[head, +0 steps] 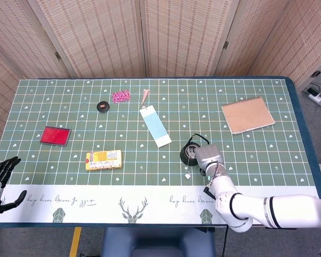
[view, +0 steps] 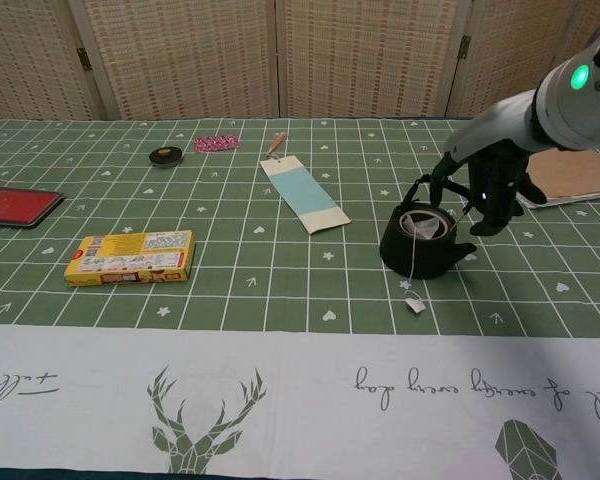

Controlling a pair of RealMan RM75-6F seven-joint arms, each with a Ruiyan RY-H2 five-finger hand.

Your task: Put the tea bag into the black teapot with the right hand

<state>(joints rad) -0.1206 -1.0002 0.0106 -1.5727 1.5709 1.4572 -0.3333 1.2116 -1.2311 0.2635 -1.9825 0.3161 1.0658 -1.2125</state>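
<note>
left hand [head: 1, 179]: at the near left edge of the table in the head view, fingers spread apart, nothing in them
red case [head: 55, 135]: flat on the green cloth, left side, mid depth
yellow box [view: 131, 256]: lying flat, nearer than the red case and right of it
black disc [head: 102, 106]: small and round, towards the far side
pink patterned piece [head: 120, 96]: just right of the black disc, a little farther
pink-tipped item [head: 145, 95]: small, at the far end of the card strip
white and blue card strip [view: 303, 193]: long, lying slantwise near the middle of the table
black teapot [view: 425, 238]: right of centre, upright, lid off, handle raised
tea bag [view: 420, 226]: pale, resting inside the black teapot's opening
string and tag [view: 414, 303]: thin string runs over the pot's near rim down to a small white tag on the cloth, just in front of the pot
right hand [view: 490, 187]: just right of the black teapot, beside its handle, dark fingers hanging down and loosely curled, holding nothing; whether it touches the handle cannot be told
brown notebook [head: 247, 114]: spiral-bound, far right of the table, well apart from the pot
</note>
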